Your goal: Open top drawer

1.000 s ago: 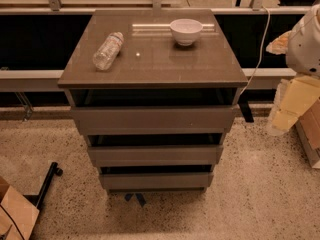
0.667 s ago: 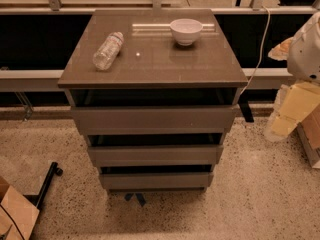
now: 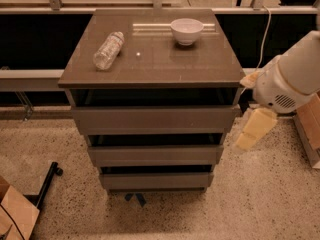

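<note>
The top drawer point(image 3: 152, 119) has a flat grey-brown front and sits just under the cabinet top point(image 3: 150, 69), with a dark gap above it. It stands slightly proud of the two narrower drawer fronts point(image 3: 155, 155) below. My gripper point(image 3: 255, 129) hangs off the white arm point(image 3: 287, 81) to the right of the cabinet, level with the top drawer's right end and apart from it.
A clear plastic bottle point(image 3: 108, 50) lies on the cabinet top at the left. A white bowl point(image 3: 186, 31) stands at the back right. A cardboard box point(image 3: 15, 216) sits at the lower left, a black bar point(image 3: 46, 184) lies on the floor, and a wooden thing point(image 3: 311, 129) stands at the right.
The arm and gripper have moved left, closer to the right end of the top drawer. The drawers, bottle and bowl have not moved.
</note>
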You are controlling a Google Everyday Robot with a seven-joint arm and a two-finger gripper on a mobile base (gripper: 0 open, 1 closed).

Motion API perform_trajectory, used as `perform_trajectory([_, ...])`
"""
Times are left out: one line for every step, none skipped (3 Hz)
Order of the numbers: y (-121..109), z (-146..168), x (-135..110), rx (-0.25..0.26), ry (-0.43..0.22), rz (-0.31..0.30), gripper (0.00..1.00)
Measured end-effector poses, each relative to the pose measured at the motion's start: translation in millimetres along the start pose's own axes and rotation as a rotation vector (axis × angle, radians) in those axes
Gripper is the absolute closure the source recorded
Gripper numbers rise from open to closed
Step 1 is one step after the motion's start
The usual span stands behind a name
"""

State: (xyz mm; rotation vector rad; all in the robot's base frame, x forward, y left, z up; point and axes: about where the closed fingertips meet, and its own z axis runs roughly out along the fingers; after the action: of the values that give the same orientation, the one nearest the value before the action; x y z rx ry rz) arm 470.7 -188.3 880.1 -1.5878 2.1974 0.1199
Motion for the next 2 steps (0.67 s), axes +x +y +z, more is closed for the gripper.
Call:
perform_trajectory([-8.7,45.8,-4.1,-0.041,-0.045,-0.006,0.0])
perform_trajectory([-33.2,85.1,-8.5,-0.055,-0.089,-0.001,0.0])
